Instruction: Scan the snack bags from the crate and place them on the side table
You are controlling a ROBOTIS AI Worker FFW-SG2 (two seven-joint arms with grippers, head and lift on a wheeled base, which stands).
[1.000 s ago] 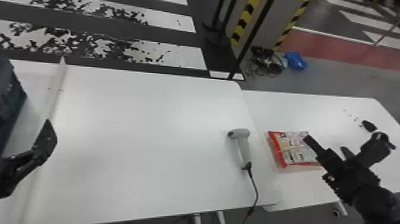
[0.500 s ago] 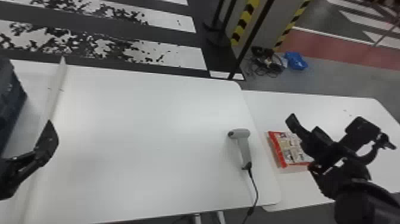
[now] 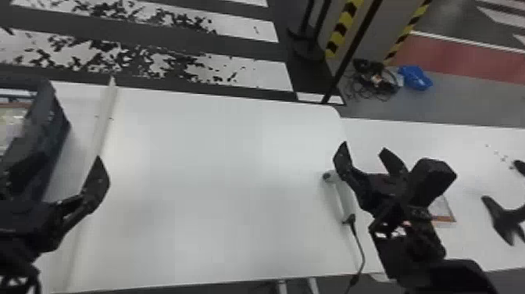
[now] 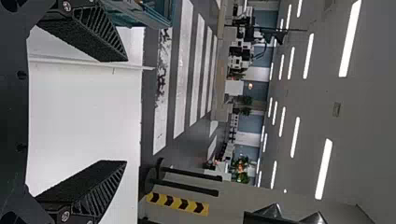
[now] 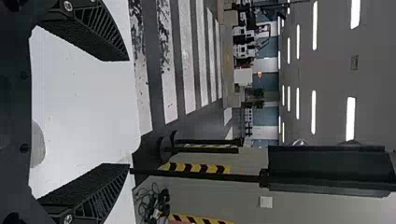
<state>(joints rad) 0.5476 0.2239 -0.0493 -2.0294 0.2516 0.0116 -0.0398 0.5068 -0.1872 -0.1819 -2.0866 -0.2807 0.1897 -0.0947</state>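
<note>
1. Apparently one snack bag [image 3: 443,211] is already delivered: it lies on the side table [image 3: 468,242], closer to the near edge than the far one, partly hidden behind the right gripper [image 5: 129,112].
2. That gripper hangs by the scanner [image 3: 343,199], its jaws spread and holding nothing; contact with the scanner can't be judged.
3. The scanner lies near the right edge of the main table [image 3: 218,176], its cable [image 3: 363,250] running over the near edge.
4. The left gripper [image 4: 126,111] is over the main table's left part, jaws wide apart and empty.
5. Farther left stands the crate [image 3: 54,129], with pale packaging [image 3: 9,125] inside, probably more bags.
6. So the work looks to be between bags. Next, I'd expect the left gripper to fetch one from the crate and the right to take the scanner by its handle.
7. No brand, label or writing is legible.
</note>
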